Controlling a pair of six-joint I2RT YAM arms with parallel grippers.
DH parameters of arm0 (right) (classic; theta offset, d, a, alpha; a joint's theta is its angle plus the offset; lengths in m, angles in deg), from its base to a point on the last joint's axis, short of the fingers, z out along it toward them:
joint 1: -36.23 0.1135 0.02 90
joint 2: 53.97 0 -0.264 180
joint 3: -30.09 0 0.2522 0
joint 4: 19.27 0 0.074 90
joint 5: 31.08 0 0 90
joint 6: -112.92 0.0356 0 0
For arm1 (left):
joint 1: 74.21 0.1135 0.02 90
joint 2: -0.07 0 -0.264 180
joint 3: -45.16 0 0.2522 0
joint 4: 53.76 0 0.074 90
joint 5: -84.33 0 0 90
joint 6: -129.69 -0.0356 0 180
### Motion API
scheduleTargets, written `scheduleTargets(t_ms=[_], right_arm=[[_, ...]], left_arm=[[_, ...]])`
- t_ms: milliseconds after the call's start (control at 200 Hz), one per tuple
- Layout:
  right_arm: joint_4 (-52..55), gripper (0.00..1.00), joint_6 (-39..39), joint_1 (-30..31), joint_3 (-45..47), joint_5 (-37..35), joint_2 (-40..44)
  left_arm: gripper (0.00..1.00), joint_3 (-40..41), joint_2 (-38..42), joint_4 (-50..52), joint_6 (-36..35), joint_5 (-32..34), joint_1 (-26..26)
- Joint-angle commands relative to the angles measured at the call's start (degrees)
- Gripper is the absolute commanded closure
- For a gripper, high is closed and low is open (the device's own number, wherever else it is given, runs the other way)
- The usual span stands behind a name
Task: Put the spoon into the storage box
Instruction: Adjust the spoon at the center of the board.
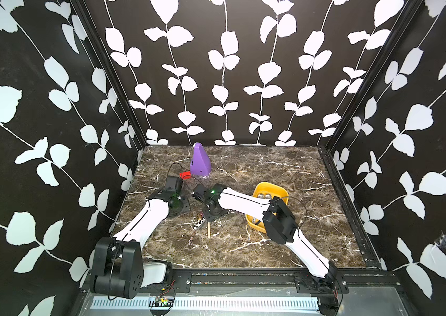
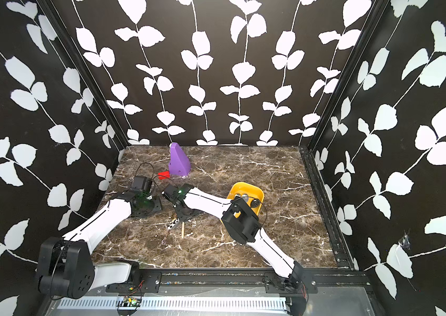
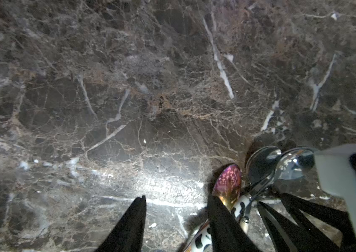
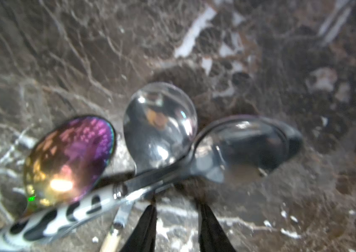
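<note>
Yellow storage box already holds some spoons; three more lie fanned on marble. Right gripper sits beside the spoons, part-closed (empty); left gripper hovers half-open, empty.

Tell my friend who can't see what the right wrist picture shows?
Three spoons lie bunched on a dark marble table: a rainbow spoon and two silver spoons. The right gripper sits just beside their handles.
</note>
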Motion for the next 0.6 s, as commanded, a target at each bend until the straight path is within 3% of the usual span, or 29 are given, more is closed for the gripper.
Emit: scheduleTargets(t_ms=[0, 175, 385, 595], right_arm=[[-4.0, 0.63, 0.5, -0.2, 1.9, 0.3, 4.9], [-5.5, 0.57, 1.4, 0.2, -0.4, 4.2, 3.1], [0.3, 0.57, 1.1, 0.4, -6.8, 5.7, -2.7], [-0.3, 0.55, 0.9, 0.6, -7.6, 7.6, -4.5]], left_arm=[[0.49, 1.1, 0.8, -0.8, -0.7, -1.2, 0.4], [0.5, 1.4, 0.9, -0.6, -0.7, -1.1, 0.4], [0.5, 0.7, 1.8, 0.8, -1.6, 0.7, 0.4], [0.5, 0.2, 1.6, 1.3, -2.0, 0.7, 0.4]])
